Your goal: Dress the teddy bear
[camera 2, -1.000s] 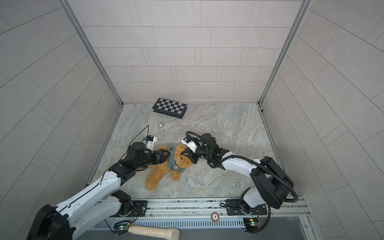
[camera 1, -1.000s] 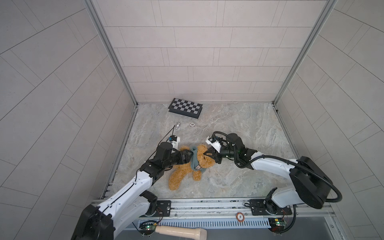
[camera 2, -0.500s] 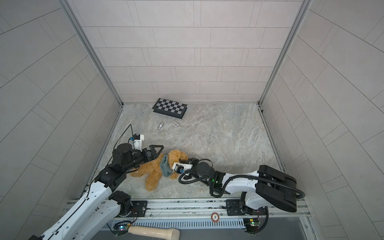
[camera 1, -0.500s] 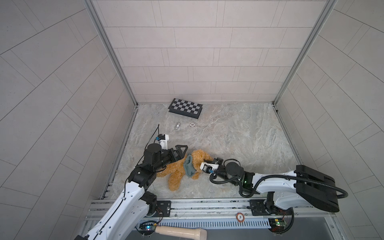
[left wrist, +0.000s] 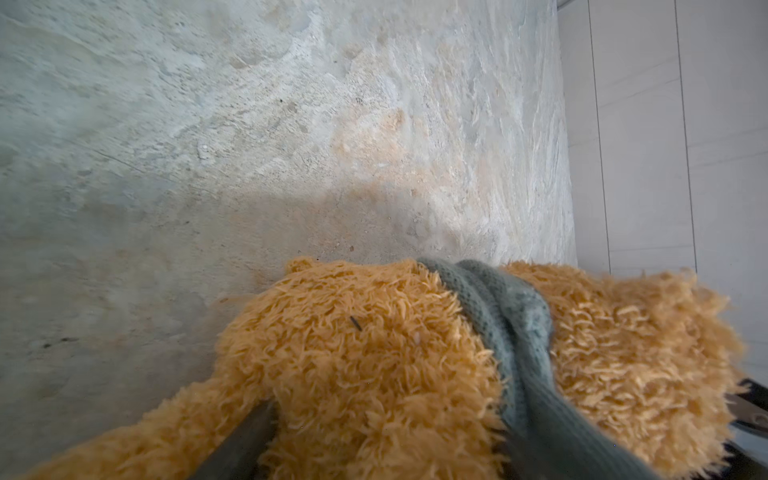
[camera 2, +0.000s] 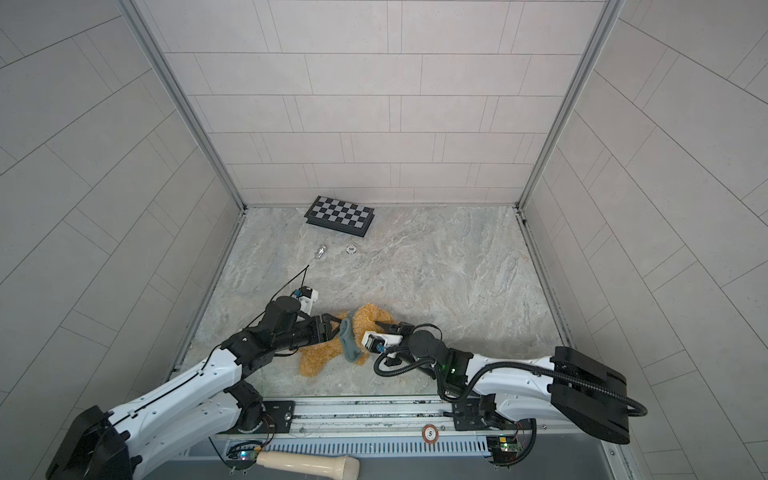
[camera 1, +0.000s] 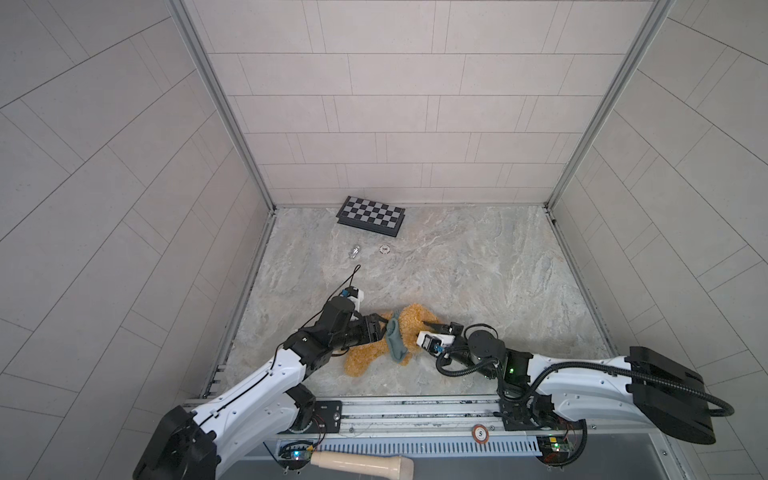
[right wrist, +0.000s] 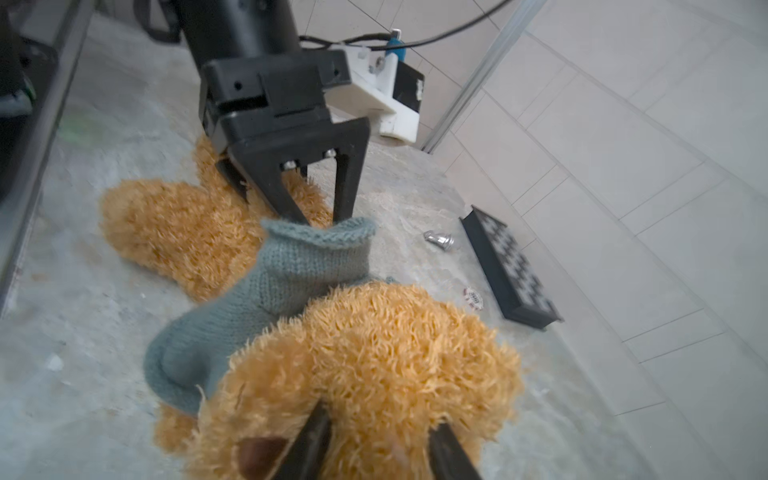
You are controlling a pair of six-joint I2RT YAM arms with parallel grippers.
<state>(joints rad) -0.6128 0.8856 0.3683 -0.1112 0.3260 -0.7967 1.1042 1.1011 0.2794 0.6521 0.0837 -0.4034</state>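
Marble table (camera 1: 478, 270): one teddy bear (camera 1: 410, 318) lying at 6 o'clock by front edge, shaggy golden fur, legs toward 7. One chessboard (camera 1: 371, 215) at 11, against back wall. One grey-green knit (camera 1: 395, 347) bunched round bear's neck. Two grippers: left gripper (camera 1: 379, 325) from 9, jaws apart, tips at knit hem; right gripper (right wrist: 380, 415) from 3, unclenched, straddling head fur. Head's dark brown patch (right wrist: 257, 455) only in right wrist view. One chip (camera 1: 385, 249), one metal piece (camera 1: 354, 251) near 11.
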